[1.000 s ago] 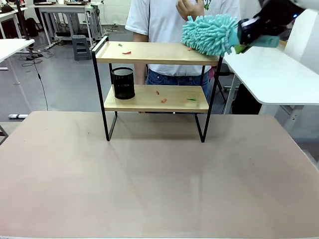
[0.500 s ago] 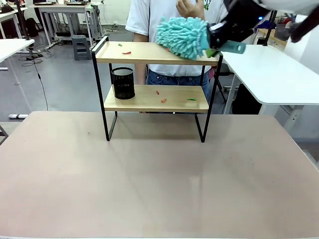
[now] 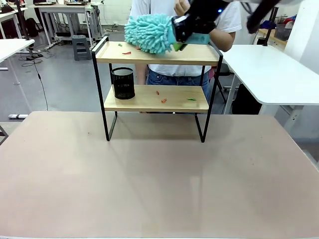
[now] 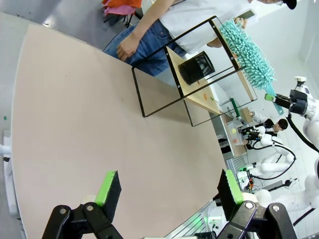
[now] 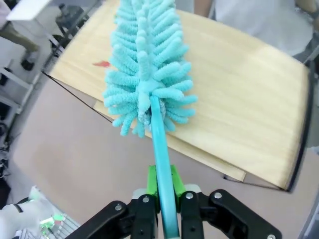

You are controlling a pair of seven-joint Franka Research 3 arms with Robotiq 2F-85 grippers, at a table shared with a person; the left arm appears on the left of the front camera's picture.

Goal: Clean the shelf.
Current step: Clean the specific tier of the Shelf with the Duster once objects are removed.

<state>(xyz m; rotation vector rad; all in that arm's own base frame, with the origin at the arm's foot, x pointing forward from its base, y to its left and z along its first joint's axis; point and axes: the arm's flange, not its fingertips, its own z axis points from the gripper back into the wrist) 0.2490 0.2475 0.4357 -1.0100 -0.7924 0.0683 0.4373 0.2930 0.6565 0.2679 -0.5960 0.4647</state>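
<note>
While the brown table (image 3: 159, 179) took most of the front view, the shelf (image 3: 159, 60) stood at its far edge, in the middle, with a person (image 3: 147, 15) in a white shirt close behind it. The right arm reached in from the right side, above the top board.

A turquoise duster (image 3: 148, 33) with a fluffy head lay over the left half of the top board; whether it touched the wood, I could not tell. The right gripper (image 5: 162, 186) was closed tightly on the thin turquoise handle of the duster, with one green pad on each side of it. The left gripper (image 4: 168, 188) hung above the near part of the table, well apart from the shelf, with its jaws wide apart and nothing between them.

A black mesh cup (image 3: 122, 83) stood upright at the left end of the lower board. A small red scrap (image 3: 126, 52) lay on the top board just beside the duster head, and a few red and green scraps (image 3: 163, 100) lay on the lower board.
</note>
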